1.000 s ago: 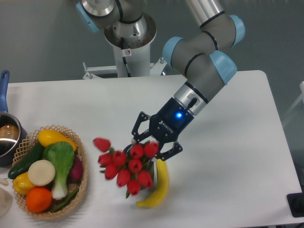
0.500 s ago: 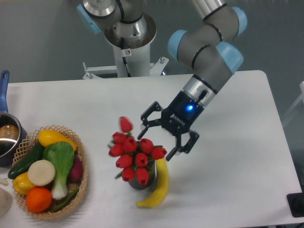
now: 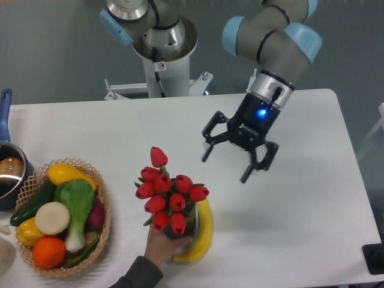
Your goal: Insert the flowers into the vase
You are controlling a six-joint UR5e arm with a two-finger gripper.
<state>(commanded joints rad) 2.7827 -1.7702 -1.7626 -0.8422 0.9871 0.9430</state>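
The flowers point(image 3: 168, 193), a bunch of red tulip buds with green leaves, stand upright in the vase point(image 3: 183, 229). Only a dark sliver of the vase shows beneath the buds. A human hand point(image 3: 159, 244) reaches in from the bottom edge and holds the vase's base. My gripper point(image 3: 227, 166) hangs open above the table, up and to the right of the flowers, with nothing between its fingers.
A banana point(image 3: 201, 234) lies against the vase's right side. A wicker basket point(image 3: 104, 234) of fruit and vegetables sits at the left. A steel pot point(image 3: 10, 171) with a blue handle is at the far left edge. The robot base point(image 3: 162, 54) stands at the back.
My gripper has let go of the flowers and moved up and right, away from them. The flowers settled upright in the vase. A human hand has come in at the bottom.
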